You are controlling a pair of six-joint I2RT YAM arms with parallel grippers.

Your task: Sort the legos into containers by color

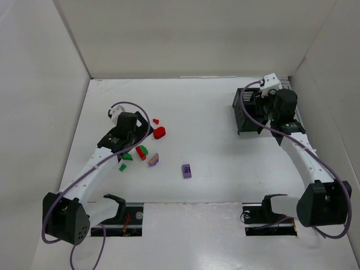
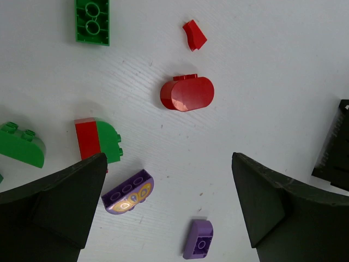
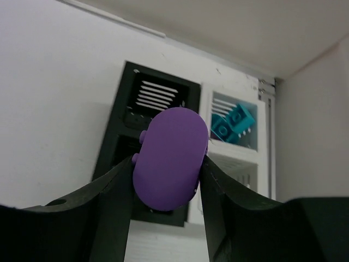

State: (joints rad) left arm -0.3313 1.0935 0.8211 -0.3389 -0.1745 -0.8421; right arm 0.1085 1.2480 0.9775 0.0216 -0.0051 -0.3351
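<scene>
legos (image 1: 142,151) lie loose on the left half of the white desk (image 1: 214,140) in the view from above: a red rounded brick (image 1: 160,133), a small red chip (image 1: 156,121) just beyond it, green pieces (image 1: 127,157) nearer my base, and a purple brick (image 1: 187,171) apart toward the middle. the containers (image 1: 247,115), dark from here, sit in the far right corner.

from my left wrist, my left hand (image 2: 168,164) is spread wide and grasps nothing (the fingers (image 2: 54,207) stand far apart at the bottom corners of the view). the red rounded brick lies ahead of the gap; a red-and-green pair (image 2: 98,139) and a purple piece with a gold print (image 2: 128,196) lie by the left finger.

from my right wrist, my right hand (image 3: 168,166) is clenched on a purple rounded brick (image 3: 172,144), its smooth face toward the camera, seen in front of the black bins (image 3: 155,95). two teal bricks (image 3: 233,123) lie in the white bin (image 3: 205,101) just beside them.
</scene>
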